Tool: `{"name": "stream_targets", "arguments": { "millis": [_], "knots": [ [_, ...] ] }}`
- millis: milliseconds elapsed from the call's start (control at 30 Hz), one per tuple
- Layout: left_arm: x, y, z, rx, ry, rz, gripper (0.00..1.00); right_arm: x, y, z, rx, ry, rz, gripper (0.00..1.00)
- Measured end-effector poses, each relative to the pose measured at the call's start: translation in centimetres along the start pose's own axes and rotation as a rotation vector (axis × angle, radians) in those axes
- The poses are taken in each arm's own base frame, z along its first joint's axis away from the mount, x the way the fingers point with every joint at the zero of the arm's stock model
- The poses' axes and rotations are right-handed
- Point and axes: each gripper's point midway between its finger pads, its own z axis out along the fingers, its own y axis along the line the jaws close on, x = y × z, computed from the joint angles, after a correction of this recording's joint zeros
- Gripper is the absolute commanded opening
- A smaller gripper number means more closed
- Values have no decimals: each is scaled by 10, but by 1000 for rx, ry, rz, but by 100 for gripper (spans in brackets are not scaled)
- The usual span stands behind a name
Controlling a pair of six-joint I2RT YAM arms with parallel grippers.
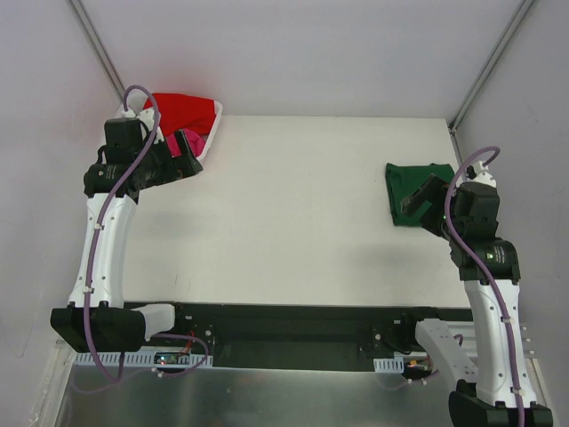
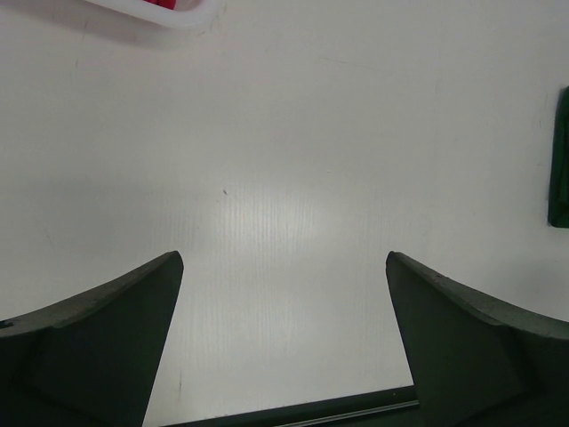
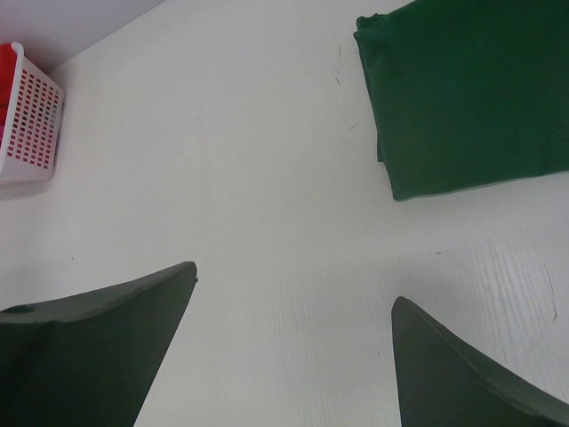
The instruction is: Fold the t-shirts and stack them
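A dark green t-shirt (image 1: 416, 182) (image 3: 471, 98) lies folded flat on the right side of the white table, its edge showing in the left wrist view (image 2: 560, 160). A red t-shirt (image 1: 182, 110) (image 3: 7, 80) fills the white basket at the back left, with a pink t-shirt (image 1: 198, 142) bunched at its front. My left gripper (image 1: 194, 157) (image 2: 283, 267) hangs open beside the basket, nothing between its fingers. My right gripper (image 1: 418, 203) (image 3: 295, 286) is open over the near edge of the green t-shirt, holding nothing.
The white lattice basket (image 1: 216, 118) (image 2: 182, 16) (image 3: 31, 116) stands at the table's back left corner. Grey walls close in the back and both sides. A black rail (image 1: 293, 325) runs along the near edge between the arm bases.
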Motion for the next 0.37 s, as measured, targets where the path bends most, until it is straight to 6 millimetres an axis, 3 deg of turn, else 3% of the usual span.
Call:
{"name": "stream_targets", "arguments": {
  "millis": [367],
  "knots": [
    [-1, 0, -2, -5, -5, -3, 99, 1, -1, 0, 2, 3, -8, 96]
  ]
}}
